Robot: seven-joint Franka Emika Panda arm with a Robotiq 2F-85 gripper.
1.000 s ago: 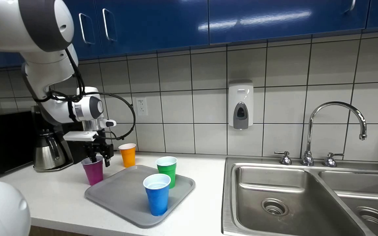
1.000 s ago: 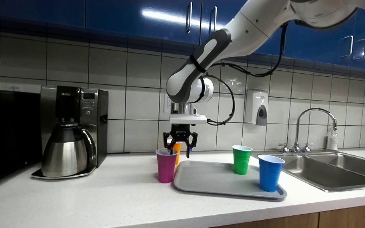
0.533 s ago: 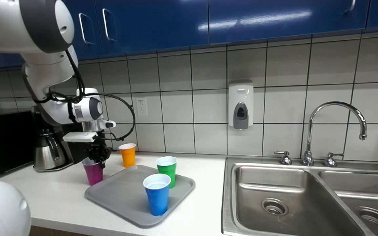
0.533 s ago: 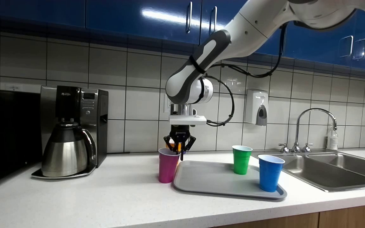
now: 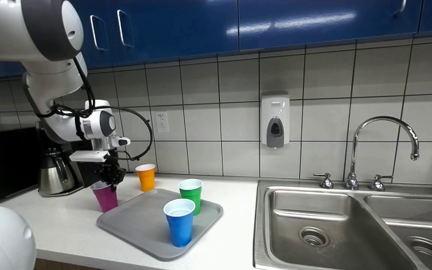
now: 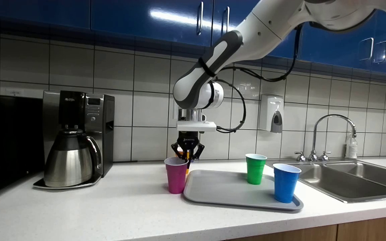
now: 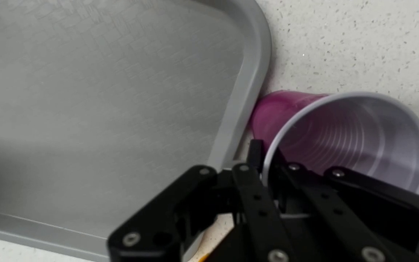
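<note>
In both exterior views the purple cup stands on the counter at the tray's edge, leaning a little to the left. My black gripper points down at its rim, with the jaws closed on it. The wrist view shows the cup's pale rim pinched, one finger outside the cup and the other inside it. The cup's base lies close against the grey tray; whether they touch is hard to tell. Behind the gripper is an orange cup, partly hidden in an exterior view.
On the tray stand a green cup and a blue cup. A coffee maker with a steel carafe is to the left, beside a black appliance. To the right is the steel sink. Blue cabinets hang above.
The jaws have closed from wide apart onto the purple cup's wall. The cup first shifted slightly right, then its top tipped back left as the arm moved a little left.
</note>
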